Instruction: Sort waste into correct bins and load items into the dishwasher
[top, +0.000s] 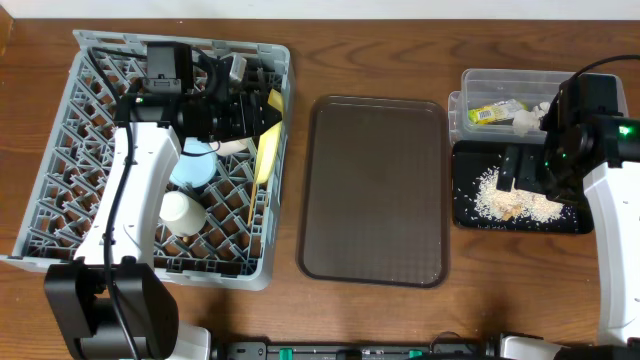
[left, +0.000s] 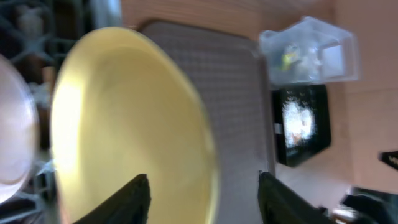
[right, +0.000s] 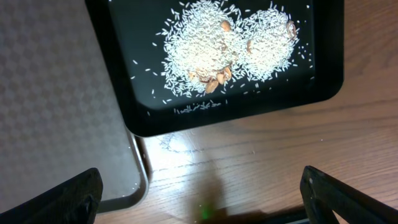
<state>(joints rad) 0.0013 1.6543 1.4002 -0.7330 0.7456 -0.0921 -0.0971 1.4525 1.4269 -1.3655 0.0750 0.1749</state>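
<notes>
The grey dish rack (top: 60, 150) holds the yellow plate (top: 266, 150) on its edge, the light blue bowl (top: 195, 166) and a white bowl (top: 183, 213). My left gripper (top: 250, 118) is open over the rack. In the left wrist view its fingers (left: 202, 190) stand apart in front of the plate (left: 124, 118). The clear tub (top: 505, 82) holds the yellow-green wrapper (top: 491, 113) and the white tissue (top: 528, 120). The black tray (top: 470, 215) holds rice crumbs (top: 505, 200) (right: 224, 50). My right gripper (top: 525, 168) (right: 199, 193) is open and empty above it. I can make out the cup and the chopsticks.
The large dark brown serving tray (top: 375, 190) lies between the rack and the bins, with nothing on it. It also shows in the right wrist view (right: 56, 93) and the left wrist view (left: 239, 106). Bare wood table (right: 261, 155) lies in front of the black tray.
</notes>
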